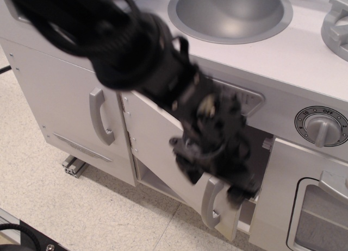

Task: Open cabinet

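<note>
At centre frame, the blurred black pincer (231, 177) hangs in front of the cabinet (157, 137), just above its curved handle (209, 203); whether its jaws are apart or together cannot be told. Below the sink (231, 14), the cabinet's pale door stands swung outward, hinged at left.

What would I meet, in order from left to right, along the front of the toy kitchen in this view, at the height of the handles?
Tall door's handle → hinges → cabinet door, swung open → its curved handle → blurred gripper → windowed door.
</note>
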`<action>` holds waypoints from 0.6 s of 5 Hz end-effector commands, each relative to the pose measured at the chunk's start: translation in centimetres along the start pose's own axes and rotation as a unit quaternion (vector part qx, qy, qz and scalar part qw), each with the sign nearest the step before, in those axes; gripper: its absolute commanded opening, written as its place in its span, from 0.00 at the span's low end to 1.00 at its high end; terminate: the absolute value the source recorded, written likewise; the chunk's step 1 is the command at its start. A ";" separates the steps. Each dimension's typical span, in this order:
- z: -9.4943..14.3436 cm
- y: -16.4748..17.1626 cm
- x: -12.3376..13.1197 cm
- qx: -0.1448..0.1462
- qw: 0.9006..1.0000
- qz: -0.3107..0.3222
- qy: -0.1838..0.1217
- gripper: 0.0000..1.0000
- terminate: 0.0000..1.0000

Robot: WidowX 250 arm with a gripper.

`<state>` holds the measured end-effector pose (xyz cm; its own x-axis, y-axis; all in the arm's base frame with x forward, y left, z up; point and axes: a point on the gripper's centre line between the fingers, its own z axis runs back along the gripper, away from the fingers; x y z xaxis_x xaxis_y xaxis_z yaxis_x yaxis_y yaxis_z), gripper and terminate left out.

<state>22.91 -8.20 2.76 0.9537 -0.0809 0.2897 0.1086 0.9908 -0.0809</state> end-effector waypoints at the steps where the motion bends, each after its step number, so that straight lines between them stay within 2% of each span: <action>1: 2.0 -0.8 5.3 -0.019 0.998 0.019 -0.058 1.00 0.00; 2: 0.6 -0.9 6.8 -0.012 0.998 0.025 -0.059 1.00 0.00; 3: -1.6 -0.6 6.8 0.016 0.999 0.016 -0.050 1.00 0.00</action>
<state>28.75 -9.39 1.80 0.9395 -0.0407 0.3401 0.0617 0.9968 -0.0509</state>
